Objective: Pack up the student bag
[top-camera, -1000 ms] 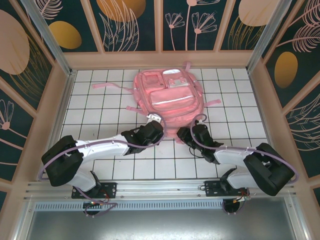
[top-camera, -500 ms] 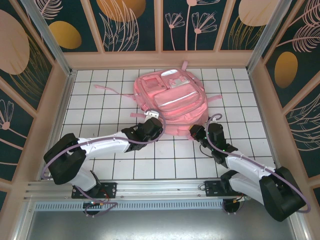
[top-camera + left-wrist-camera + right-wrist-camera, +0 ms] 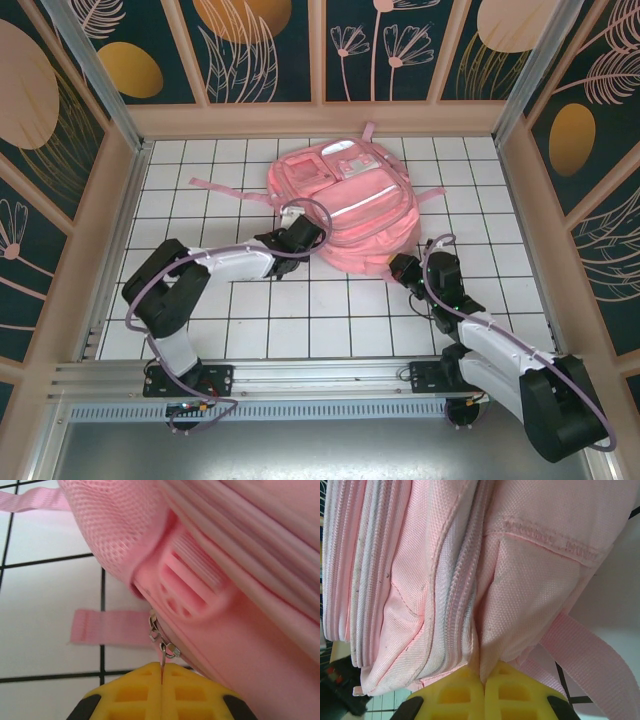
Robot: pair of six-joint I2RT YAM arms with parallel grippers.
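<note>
White tiled floor (image 3: 330,330), black grid lines. Dark teal wall panels (image 3: 265,50) at 9, 12, 3 o'clock: pale floral outlines, gold ovals. Metal rail (image 3: 320,375) at 6 o'clock.

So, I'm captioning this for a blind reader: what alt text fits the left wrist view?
Close up, the yellow left pincer is shut on the metal zipper pull of the pink student bag. Above it is the bag's mesh side panel; a pink strap lies flat on the white tiled table to the left.
</note>
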